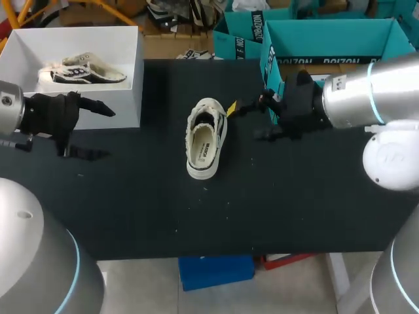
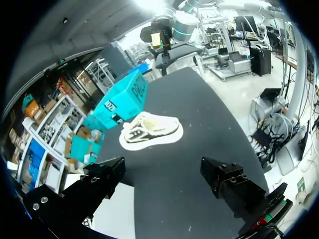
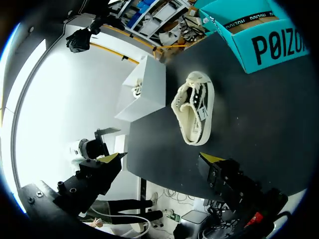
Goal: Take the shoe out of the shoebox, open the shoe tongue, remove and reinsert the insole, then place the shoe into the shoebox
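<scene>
Left tool (image 1: pixel 91 131): wide, empty. Right tool (image 1: pixel 252 122): wide, empty, near shoe (image 1: pixel 206 137). Shoe sole-down on counter (image 1: pixel 294 196), outside shoebox (image 1: pixel 126 98); opening exposed, suits tongue access.

A cream low-top shoe (image 1: pixel 207 138) with a dark side stripe is sitting upright on its sole on the black surface (image 1: pixel 262 209), to the right of the white shoebox (image 1: pixel 78 46) and well apart from it, its opening facing up. The shoebox is standing open-topped, holding a matching second shoe (image 1: pixel 82 69) lying on its floor.
</scene>
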Tool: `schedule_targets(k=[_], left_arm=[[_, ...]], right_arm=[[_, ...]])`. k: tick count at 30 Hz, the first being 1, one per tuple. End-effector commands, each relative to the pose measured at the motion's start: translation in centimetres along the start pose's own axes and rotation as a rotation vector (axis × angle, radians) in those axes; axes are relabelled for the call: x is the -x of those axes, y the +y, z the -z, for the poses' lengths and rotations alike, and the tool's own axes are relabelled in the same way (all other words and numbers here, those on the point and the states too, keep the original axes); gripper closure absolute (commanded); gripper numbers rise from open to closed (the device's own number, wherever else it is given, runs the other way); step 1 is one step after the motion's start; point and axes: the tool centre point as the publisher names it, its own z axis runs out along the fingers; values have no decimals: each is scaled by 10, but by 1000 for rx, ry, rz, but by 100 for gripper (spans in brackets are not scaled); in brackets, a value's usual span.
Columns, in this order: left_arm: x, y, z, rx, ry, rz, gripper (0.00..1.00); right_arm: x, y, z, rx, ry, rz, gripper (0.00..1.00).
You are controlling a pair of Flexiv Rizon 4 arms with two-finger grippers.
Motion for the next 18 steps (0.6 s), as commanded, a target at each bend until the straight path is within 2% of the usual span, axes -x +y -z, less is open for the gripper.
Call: schedule_targets(k=[1, 3, 17, 18], left_arm=[[-1, 0, 0, 2, -3, -2, 0], [-1, 0, 0, 2, -3, -2, 0], [-1, 0, 0, 2, -3, -2, 0], [-1, 0, 0, 2, -3, -2, 0]], right_arm=[[-10, 34, -21, -388, -578, 182, 0], [-8, 37, -28, -447, -606, 214, 0], [-8, 37, -28, -447, -606, 214, 0], [-7, 38, -32, -485, -637, 227, 0]])
